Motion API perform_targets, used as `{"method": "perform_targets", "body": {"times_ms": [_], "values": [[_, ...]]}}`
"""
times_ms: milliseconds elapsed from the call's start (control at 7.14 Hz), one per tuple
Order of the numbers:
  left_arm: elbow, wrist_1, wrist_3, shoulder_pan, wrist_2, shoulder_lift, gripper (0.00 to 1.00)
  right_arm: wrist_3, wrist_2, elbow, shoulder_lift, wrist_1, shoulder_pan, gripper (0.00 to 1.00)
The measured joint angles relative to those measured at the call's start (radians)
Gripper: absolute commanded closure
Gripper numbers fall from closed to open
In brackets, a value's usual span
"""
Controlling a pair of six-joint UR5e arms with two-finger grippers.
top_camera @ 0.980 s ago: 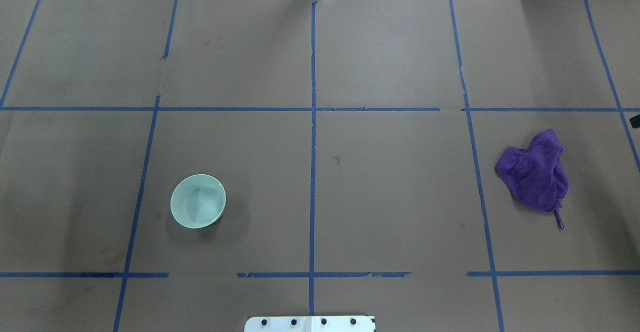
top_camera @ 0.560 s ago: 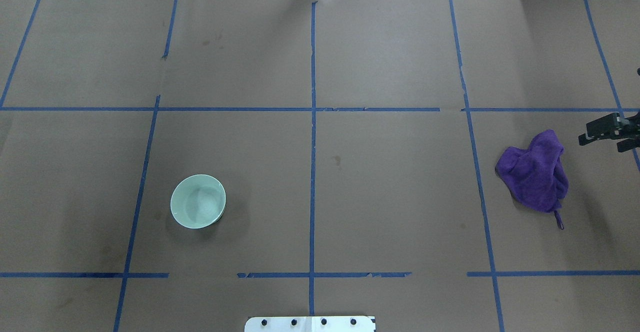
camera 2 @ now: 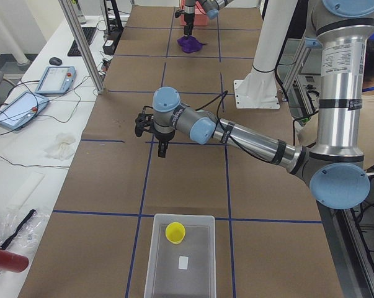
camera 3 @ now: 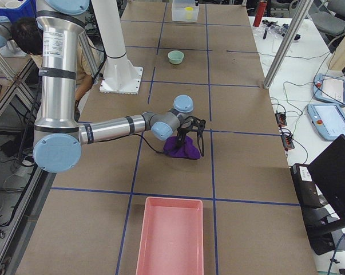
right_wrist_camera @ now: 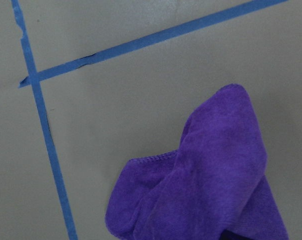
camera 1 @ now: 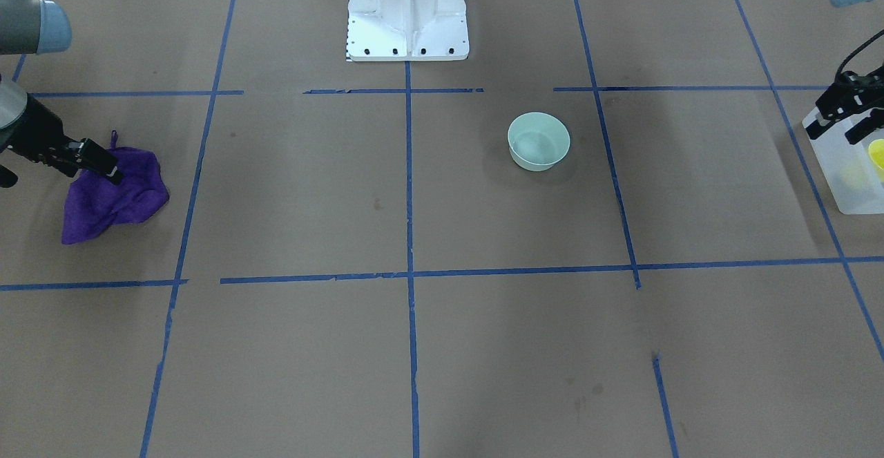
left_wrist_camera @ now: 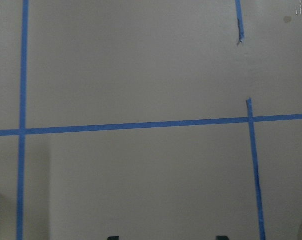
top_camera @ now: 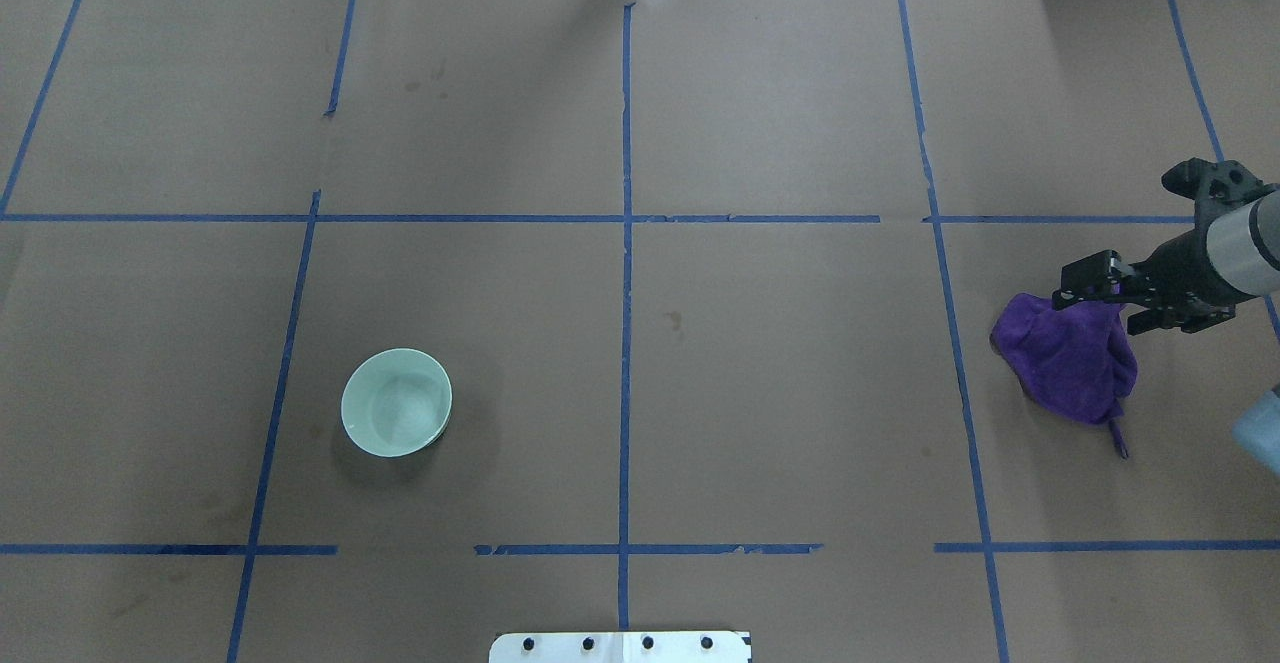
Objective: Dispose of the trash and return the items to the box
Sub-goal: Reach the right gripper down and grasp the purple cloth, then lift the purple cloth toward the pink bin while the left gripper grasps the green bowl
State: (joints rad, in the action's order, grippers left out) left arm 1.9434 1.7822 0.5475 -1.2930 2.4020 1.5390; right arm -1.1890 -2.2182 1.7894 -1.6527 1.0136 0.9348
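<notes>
The pale mint-green bowl (top_camera: 396, 402) stands upright and empty on the left half of the table, on the right half in the front view (camera 1: 539, 141). The yellow cup (camera 2: 175, 233) stands inside the translucent box (camera 2: 165, 273) at the table's left end. My left gripper (camera 1: 837, 126) is open and empty, hovering over the table just beside the box (camera 1: 839, 182). My right gripper (top_camera: 1096, 309) is open, low over the far edge of a crumpled purple cloth (top_camera: 1070, 363). The right wrist view shows the cloth (right_wrist_camera: 216, 185) just below.
A pink tray (camera 3: 169, 235) sits at the table's right end, beyond the cloth. The white robot base (camera 1: 407, 12) stands at the near middle edge. Blue tape lines grid the brown table.
My right arm has come in from the right edge and moved left, until its gripper is over the purple cloth. The bowl and the cloth have not moved.
</notes>
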Motion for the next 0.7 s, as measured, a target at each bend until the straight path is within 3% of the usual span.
{"method": "perform_targets", "body": {"times_ms": [140,420,700], "values": [[0.005,0.047,0.109,0.067,-0.007,0.003,0.28,-0.037,0.011,0.001,-0.001,-0.001,-0.020,1.00],[0.019,0.129,0.303,0.198,-0.035,0.000,0.28,-0.082,0.050,0.007,-0.005,0.000,-0.057,1.00],[0.047,0.190,0.528,0.368,-0.120,0.006,0.27,-0.084,0.056,0.061,-0.009,0.024,-0.048,1.00]]}}
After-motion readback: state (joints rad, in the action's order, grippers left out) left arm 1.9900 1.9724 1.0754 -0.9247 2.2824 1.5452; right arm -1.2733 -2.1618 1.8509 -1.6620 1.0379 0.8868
